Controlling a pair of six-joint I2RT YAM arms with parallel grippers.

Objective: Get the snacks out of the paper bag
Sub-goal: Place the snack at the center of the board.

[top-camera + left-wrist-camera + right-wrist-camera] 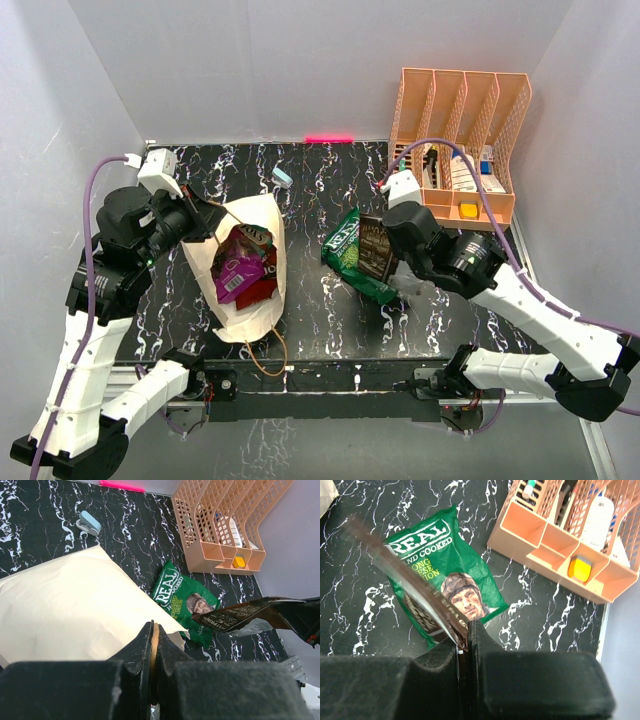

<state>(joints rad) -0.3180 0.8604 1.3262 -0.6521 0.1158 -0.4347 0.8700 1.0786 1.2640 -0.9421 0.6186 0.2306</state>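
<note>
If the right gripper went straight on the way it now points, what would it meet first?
Most likely the green packet lying on the table, though the brown packet that the right gripper holds would touch it first. Depth is unclear.

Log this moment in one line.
left gripper: shut on paper bag | right gripper: shut on brown packet over green packet | purple packet in bag

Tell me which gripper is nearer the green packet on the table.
Right. The right gripper holds a brown packet just over the green packet; the left gripper pinches the handle of the paper bag, farther left.
</note>
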